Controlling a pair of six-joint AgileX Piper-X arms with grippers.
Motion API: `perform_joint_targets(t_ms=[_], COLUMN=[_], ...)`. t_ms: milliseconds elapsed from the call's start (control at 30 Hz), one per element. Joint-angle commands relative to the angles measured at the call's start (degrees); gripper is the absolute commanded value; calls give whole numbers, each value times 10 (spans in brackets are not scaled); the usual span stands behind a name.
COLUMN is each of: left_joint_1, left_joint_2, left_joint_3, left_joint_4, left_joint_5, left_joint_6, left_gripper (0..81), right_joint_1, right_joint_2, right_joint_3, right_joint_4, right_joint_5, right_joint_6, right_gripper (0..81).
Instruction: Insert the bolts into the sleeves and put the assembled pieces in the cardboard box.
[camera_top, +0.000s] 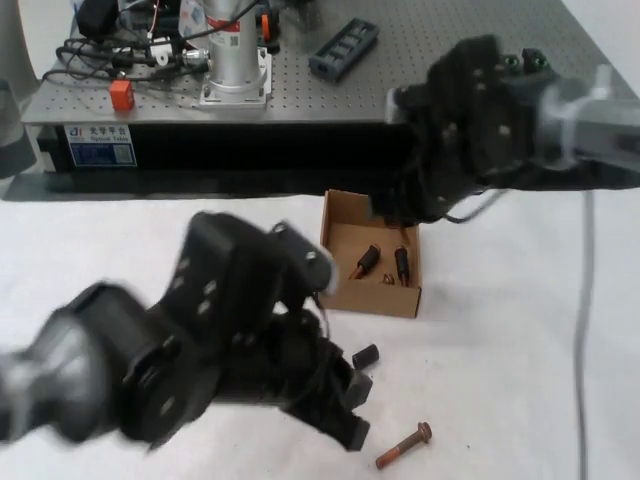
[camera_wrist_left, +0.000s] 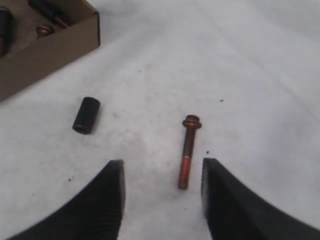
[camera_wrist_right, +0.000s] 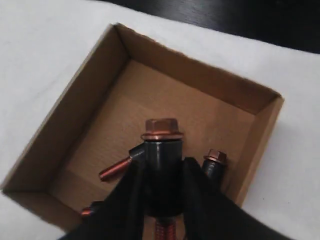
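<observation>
Looming nearest is the left arm (camera_top: 180, 350), a big dark bulk down at seven o'clock on the white-covered bench (camera_top: 520, 380), with the left end effector (camera_wrist_left: 162, 165) low over the cloth and its fingers spread well apart, gripping nothing. Over at two o'clock the right arm (camera_top: 500, 110) hangs above the cardboard box (camera_top: 375, 298), which sits open-topped near the middle of the bench. From the right wrist view you can see the right end effector (camera_wrist_right: 162, 185) clamped tight on an assembled piece (camera_wrist_right: 161, 150): a black sleeve with a copper hex head poking out of one end and a bit of thread showing past the fingers at the other, held over the inside of the box. Three more finished pieces (camera_top: 368, 262) already lie on the box floor, side by side toward its near wall, apart from each other. At about five o'clock from the box, just beside the left fingertips, lies the loose bolt (camera_wrist_left: 187, 152), copper-coloured and flat on the cloth; in the left wrist view its threaded end sits in the gap between the fingers, closer to one but touching neither. Smaller still, the loose sleeve (camera_wrist_left: 86, 115) lies on its side at six o'clock from the box, between the box and the bolt, apart from both.
</observation>
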Motion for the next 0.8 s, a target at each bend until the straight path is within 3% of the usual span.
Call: perform_joint_targets(t_ms=[0,167,267,333,400,600,767], left_joint_1=[2,2,2,2,2,2,2], left_joint_2=[38,147,201,234,265,330,360], left_joint_3=[-45,-168,-239,-283,-319,-416,-450], left_joint_4=[34,123,161,189,214,303,341], left_joint_5=[-28,-60,-64,-79,-101,-120,-127], left_joint_6=[68,113,148,166,185,222,230], left_gripper=[351,351,351,351,351,351,349], right_joint_1=[3,3,1,-1,-3,-15,-28], right_joint_2=[82,142,136,126,114,68,40], right_joint_3=[-104,-174,-175,-175,-175,-175,-175], right_joint_4=[76,133,115,103,101,116,136], right_joint_5=[14,0,-19,-21,-21,-30,-68], right_joint_6=[-10,-10,-10,-14,-22,-22,1], right_gripper=[34,7,183,345,426,347,346])
